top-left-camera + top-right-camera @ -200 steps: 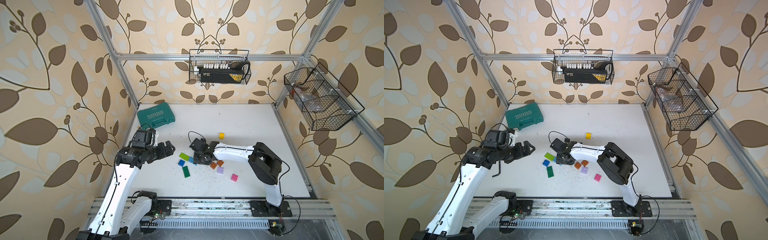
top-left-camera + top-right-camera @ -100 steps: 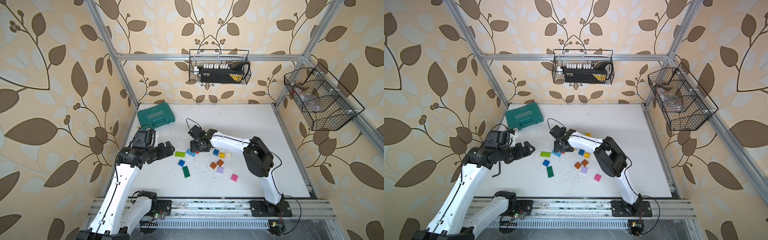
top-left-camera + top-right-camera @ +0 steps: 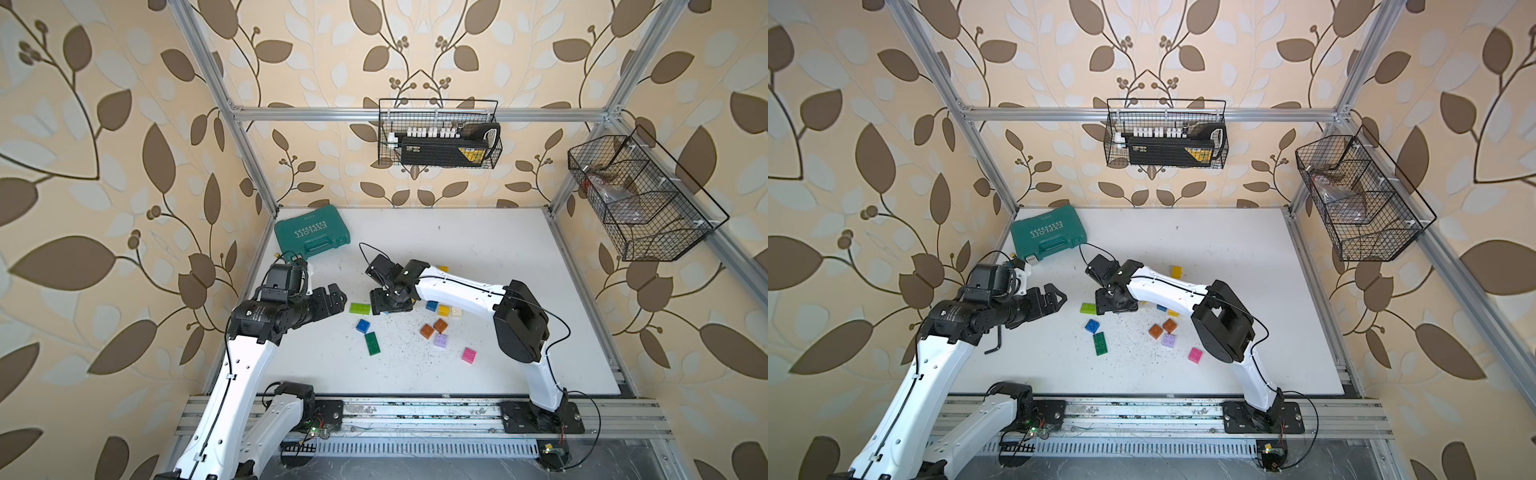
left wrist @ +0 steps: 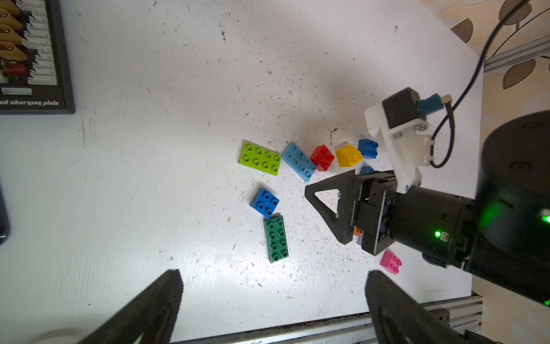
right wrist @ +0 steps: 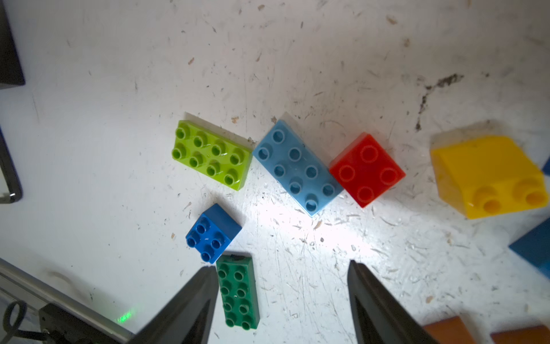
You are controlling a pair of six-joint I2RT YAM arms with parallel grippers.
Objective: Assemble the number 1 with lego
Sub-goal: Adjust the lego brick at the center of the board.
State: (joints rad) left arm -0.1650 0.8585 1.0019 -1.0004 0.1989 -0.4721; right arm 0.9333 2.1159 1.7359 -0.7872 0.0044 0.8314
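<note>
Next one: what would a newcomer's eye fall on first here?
Bright lego strewn in the middle: lime brick, light blue brick and red brick side by side. The right gripper hangs open over the latter two, holding nothing. A teal case lies in the far left corner.

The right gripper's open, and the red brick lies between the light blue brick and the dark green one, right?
Not quite. The red brick lies between the light blue brick and the yellow brick; the right wrist view shows it. The right gripper is open.
</note>
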